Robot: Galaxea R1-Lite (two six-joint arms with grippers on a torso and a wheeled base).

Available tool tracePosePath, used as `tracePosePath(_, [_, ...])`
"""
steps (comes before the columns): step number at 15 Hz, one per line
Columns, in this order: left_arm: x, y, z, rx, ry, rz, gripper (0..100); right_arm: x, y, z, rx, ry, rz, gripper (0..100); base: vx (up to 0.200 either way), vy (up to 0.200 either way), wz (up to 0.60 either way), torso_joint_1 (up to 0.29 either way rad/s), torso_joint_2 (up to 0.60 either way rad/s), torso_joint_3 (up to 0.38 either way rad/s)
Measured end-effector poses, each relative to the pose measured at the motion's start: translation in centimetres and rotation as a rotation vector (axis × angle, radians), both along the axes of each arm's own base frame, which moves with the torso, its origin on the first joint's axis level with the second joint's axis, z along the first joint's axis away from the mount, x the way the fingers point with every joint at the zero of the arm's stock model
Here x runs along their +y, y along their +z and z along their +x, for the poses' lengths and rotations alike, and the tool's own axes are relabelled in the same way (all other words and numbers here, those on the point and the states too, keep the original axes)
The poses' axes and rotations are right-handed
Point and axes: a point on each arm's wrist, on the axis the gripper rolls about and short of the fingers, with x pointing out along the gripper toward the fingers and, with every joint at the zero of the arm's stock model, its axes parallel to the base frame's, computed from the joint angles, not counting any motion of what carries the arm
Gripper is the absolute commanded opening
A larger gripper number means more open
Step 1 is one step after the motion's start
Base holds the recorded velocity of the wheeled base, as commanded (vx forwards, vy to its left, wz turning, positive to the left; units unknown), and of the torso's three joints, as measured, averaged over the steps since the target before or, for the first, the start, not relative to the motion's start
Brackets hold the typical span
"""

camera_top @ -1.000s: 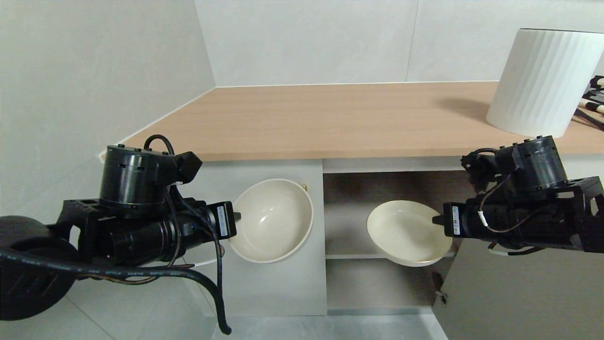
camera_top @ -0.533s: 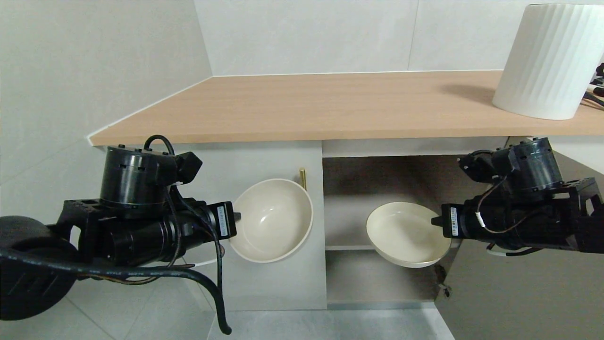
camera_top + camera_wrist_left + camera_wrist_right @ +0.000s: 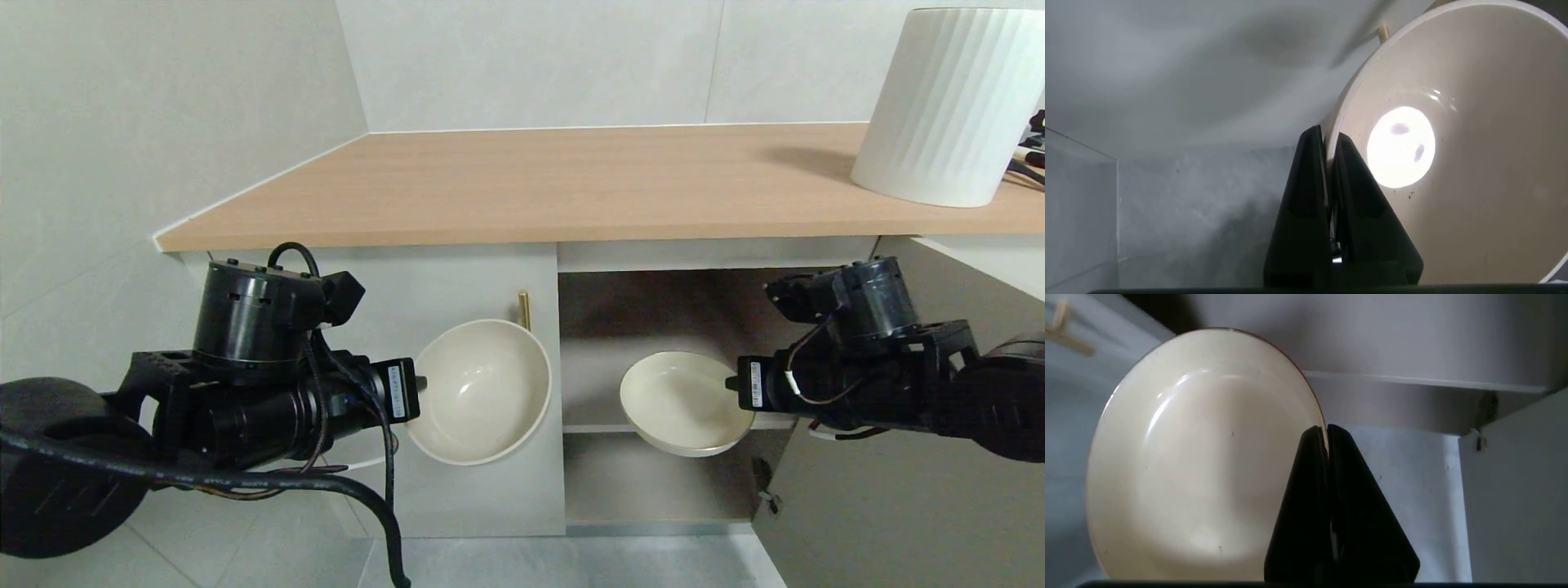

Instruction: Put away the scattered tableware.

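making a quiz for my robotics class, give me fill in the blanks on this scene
The left claw is shut on the deep bowl's ____.
The right claw holds the dish before the ____ side of the cupboard.
The white tub stands on the counter's ____ end.
Answers: rim; open; right.

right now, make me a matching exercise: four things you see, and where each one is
Things:
1. deep bowl
2. shallow dish
3. ribbed white container
4. brass handle

Places:
A. on the wooden countertop
B. clamped in the left gripper
C. on the shut cabinet door
D. clamped in the right gripper

Pairs: 1-B, 2-D, 3-A, 4-C
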Motion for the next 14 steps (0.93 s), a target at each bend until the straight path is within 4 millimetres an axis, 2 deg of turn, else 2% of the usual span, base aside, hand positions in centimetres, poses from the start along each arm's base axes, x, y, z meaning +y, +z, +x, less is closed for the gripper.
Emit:
tracePosePath(4, [-0.1, -0.2, 0.1, 0.007, -0.001, 0.004, 0, 1.5, -4.9, 3.8, 0.024, -0.076, -0.011, 0, 0.000, 0.000, 0.00, 0.000, 0.00, 0.000])
tracePosePath(8, [-0.2, -0.3, 0.1, 0.010, -0.006, 0.004, 0, 1.8, -9.7, 8.5, 0.062, -0.224, -0.015, 0, 0.000, 0.000, 0.00, 0.000, 0.00, 0.000])
tracePosePath(14, [-0.4, -0.6, 0.2, 0.021, -0.008, 0.010, 0, 0.8, -14.1, 13.2, 0.060, -0.370, -0.053, 0, 0.000, 0.000, 0.00, 0.000, 0.00, 0.000])
